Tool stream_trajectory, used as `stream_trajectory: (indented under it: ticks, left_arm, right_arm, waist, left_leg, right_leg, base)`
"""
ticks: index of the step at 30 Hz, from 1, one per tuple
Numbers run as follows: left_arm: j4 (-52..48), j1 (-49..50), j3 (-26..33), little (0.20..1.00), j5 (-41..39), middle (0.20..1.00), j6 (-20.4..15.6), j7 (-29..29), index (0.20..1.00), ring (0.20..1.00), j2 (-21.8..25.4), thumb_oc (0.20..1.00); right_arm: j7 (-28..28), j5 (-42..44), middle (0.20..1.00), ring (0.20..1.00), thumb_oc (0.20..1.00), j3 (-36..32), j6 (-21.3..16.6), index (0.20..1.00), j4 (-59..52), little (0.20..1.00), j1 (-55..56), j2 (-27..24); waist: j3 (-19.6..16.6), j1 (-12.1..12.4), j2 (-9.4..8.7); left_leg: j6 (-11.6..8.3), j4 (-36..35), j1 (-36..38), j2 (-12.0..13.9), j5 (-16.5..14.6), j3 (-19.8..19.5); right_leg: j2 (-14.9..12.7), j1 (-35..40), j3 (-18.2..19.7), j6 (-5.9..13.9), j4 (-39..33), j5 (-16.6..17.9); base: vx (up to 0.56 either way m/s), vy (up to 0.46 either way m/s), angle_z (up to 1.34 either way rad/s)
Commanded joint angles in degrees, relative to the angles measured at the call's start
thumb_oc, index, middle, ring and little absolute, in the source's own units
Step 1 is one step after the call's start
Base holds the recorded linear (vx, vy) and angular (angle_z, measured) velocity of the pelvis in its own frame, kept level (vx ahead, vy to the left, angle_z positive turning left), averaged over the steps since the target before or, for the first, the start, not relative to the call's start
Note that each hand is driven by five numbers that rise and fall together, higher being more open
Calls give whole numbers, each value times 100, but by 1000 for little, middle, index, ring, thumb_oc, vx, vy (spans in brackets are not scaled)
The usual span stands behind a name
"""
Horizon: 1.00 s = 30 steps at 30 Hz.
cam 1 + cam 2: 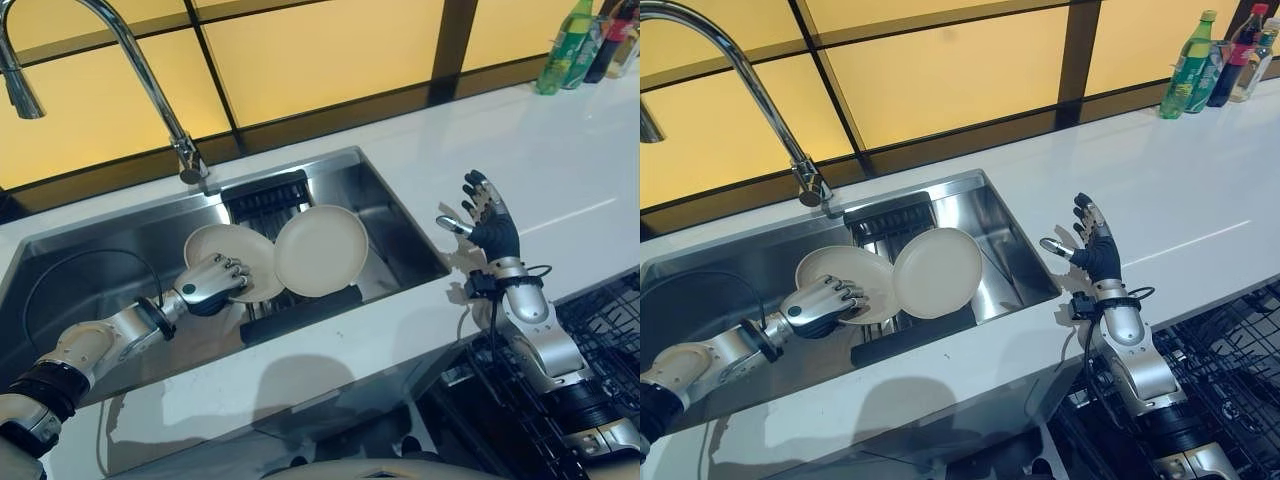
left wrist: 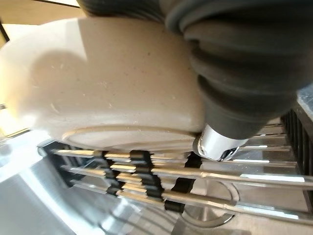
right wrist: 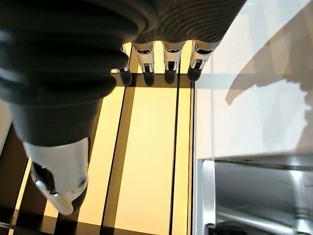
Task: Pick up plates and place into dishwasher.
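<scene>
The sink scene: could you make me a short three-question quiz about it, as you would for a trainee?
1. True or false: the left hand is gripping a plate in the sink.
2. How many plates stand on the rack?
3. The right hand is: A) holding a bottle B) open above the counter C) on the tap.

Key: 1 true; 2 two, the other plate leaning beside the first; 3 B.

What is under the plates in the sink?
Both plates, left plate and right plate, lean on a dark wire rack across the sink. The left hand curls round the left plate. The sink floor beneath is mostly bare.
</scene>
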Motion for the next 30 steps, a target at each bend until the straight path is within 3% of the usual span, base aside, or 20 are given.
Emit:
stream_trajectory:
  ticks: [1, 16, 20, 25, 30]
  left_arm:
    - [955, -212, 224, 200, 241, 200, 222, -207, 200, 200, 360, 200]
    - [629, -232, 96, 200, 699, 200, -629, -1029, 200, 200, 1328, 200]
    - [670, -106, 87, 200, 672, 200, -713, -1250, 200, 200, 1499, 200]
    - [731, 56, 219, 200, 667, 200, -552, -1127, 200, 200, 1638, 200]
    - [1043, -201, 283, 200, 710, 200, 144, -1227, 200, 200, 1640, 200]
  right_arm:
    - [-70, 163, 1000, 1000, 1000, -20, -403, 1000, -98, 1000, -313, -108]
    - [-358, 376, 1000, 1000, 1000, 23, -457, 1000, -130, 1000, -345, -339]
    - [-337, 461, 1000, 1000, 1000, 12, -505, 1000, -120, 1000, -336, -430]
    - [-430, 522, 1000, 1000, 1000, 48, -581, 1000, -86, 1000, -351, -472]
    - [-473, 553, 1000, 1000, 1000, 100, -591, 1000, -136, 1000, -391, -430]
  waist:
    - [-318, 23, -221]
    - [-320, 90, -20]
    - [-297, 77, 35]
    - [-265, 115, 72]
    - [-280, 144, 89]
  left_leg:
    - [162, 99, -247, -70, -371, -107]
    - [165, 118, -268, -144, -387, -171]
    - [165, 121, -278, -156, -382, -172]
    - [168, 126, -300, -170, -378, -204]
    - [160, 114, -330, -191, -360, -240]
  right_leg:
    - [-745, -182, -295, 615, 472, -331]
    - [-824, -177, -398, 645, 487, -322]
    - [-841, -191, -388, 659, 489, -319]
    - [-844, -191, -396, 651, 479, -315]
    - [-851, -177, -451, 640, 455, -298]
  base:
    - [-64, -29, 0]
    - [-22, -10, 1]
    - [-17, -6, 1]
    - [-39, -25, 1]
    - [-47, -31, 6]
